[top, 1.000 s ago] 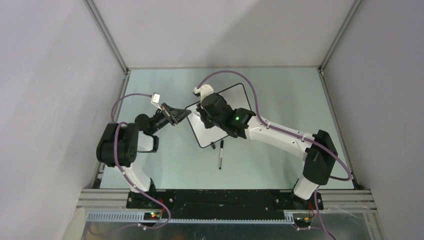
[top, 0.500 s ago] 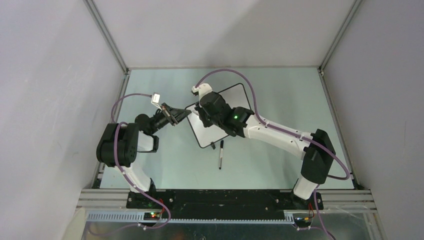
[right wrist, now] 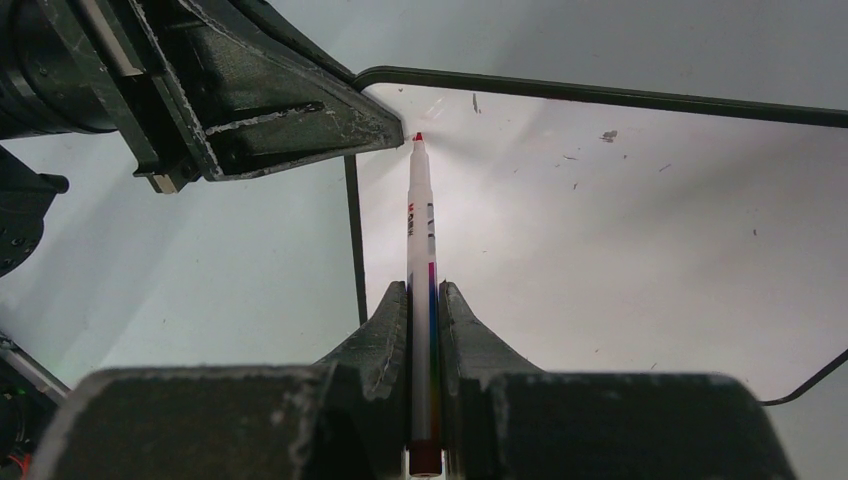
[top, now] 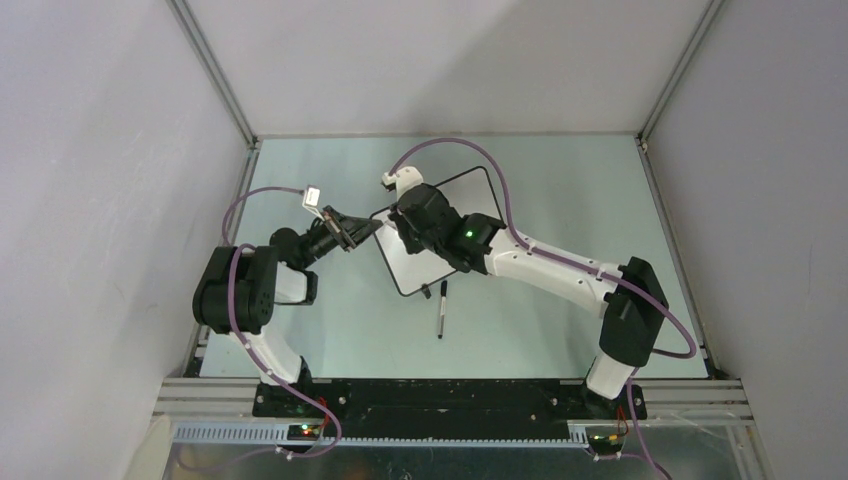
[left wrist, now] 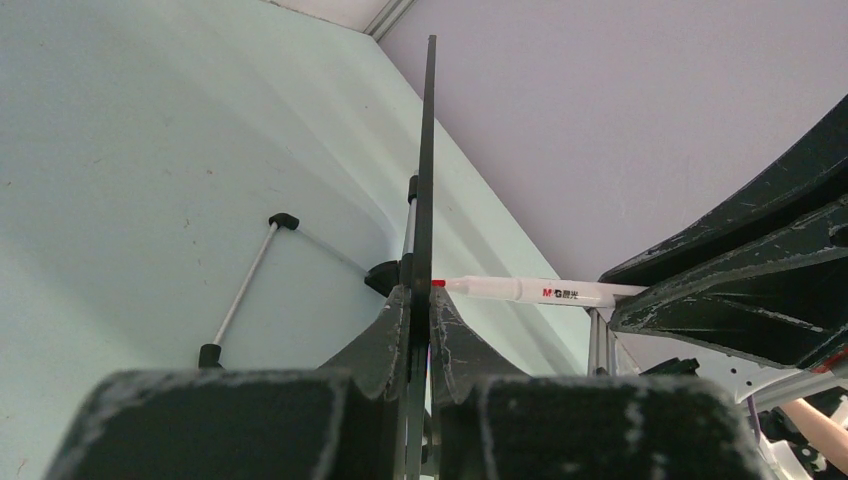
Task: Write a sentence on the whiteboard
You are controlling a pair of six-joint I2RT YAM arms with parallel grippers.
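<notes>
Left gripper [left wrist: 419,300]: clamped shut on the edge of the whiteboard [top: 412,268], close to a corner; board seen edge-on between the fingers in the left wrist view.
Right gripper [right wrist: 423,292]: closed on the marker [right wrist: 420,220], barrel pinched between the jaws, red tip pointing forward.
Whiteboard: on the table between the two arms, turned at an angle, its left corner in the left gripper.
Tip: at the face, touching or all but touching in the left wrist view; near the board's corner and just beside a left finger [right wrist: 300,120].
Changed: right wrist and forearm slid a little leftward and away from the bases over the last second, carrying the tip toward that corner; left arm and board unmoved.
Sentence: no red strokes on the part of the face shown in the right wrist view, only small dark specks.
Meaning: judged as lining up at the start of a line, with writing barely begun or not yet begun.
Risk: little room between tip and left finger; likely snag if a stroke runs that way.
Spare pen [top: 441,310]: flat on the table just beside the board's near edge, apart from both grippers.
</notes>
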